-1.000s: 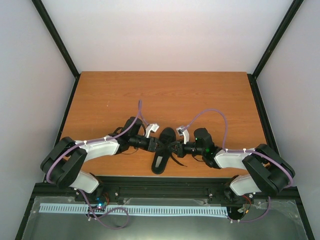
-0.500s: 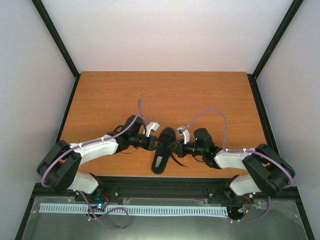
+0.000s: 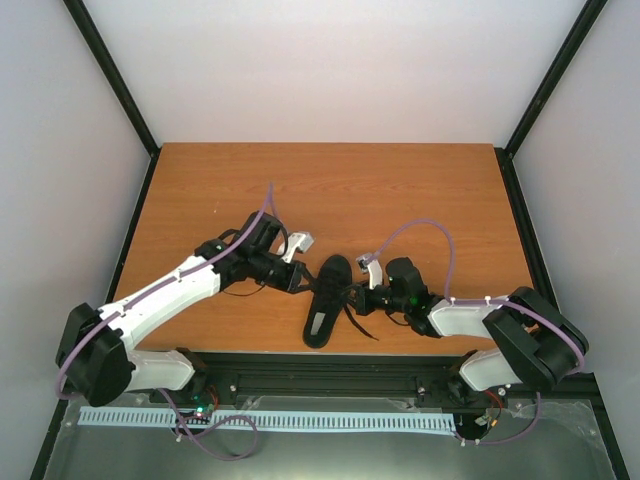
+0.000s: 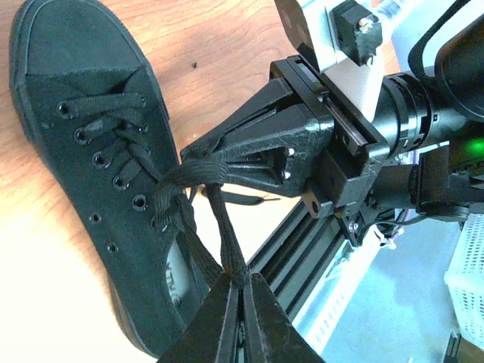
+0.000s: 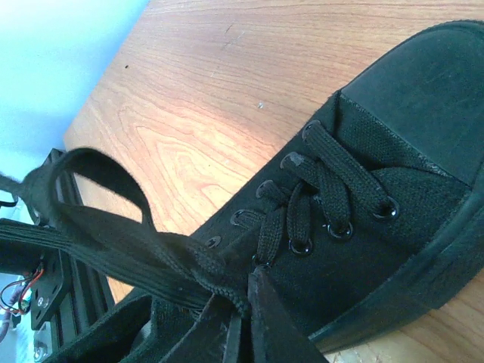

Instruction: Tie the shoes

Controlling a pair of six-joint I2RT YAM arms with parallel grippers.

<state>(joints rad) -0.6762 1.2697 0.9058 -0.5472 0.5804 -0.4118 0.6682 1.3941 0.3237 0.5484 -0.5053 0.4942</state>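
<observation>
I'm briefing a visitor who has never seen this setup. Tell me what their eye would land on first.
First, the black shoe, lying near the front edge of the wooden table between the two arms. Next, the left gripper and the right gripper, each pinched shut on the laces, which run between the two.

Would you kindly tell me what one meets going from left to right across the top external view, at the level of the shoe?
Left arm's white link → left gripper → shoe → right gripper → right arm's white link. Both grippers are shut on the laces.
</observation>
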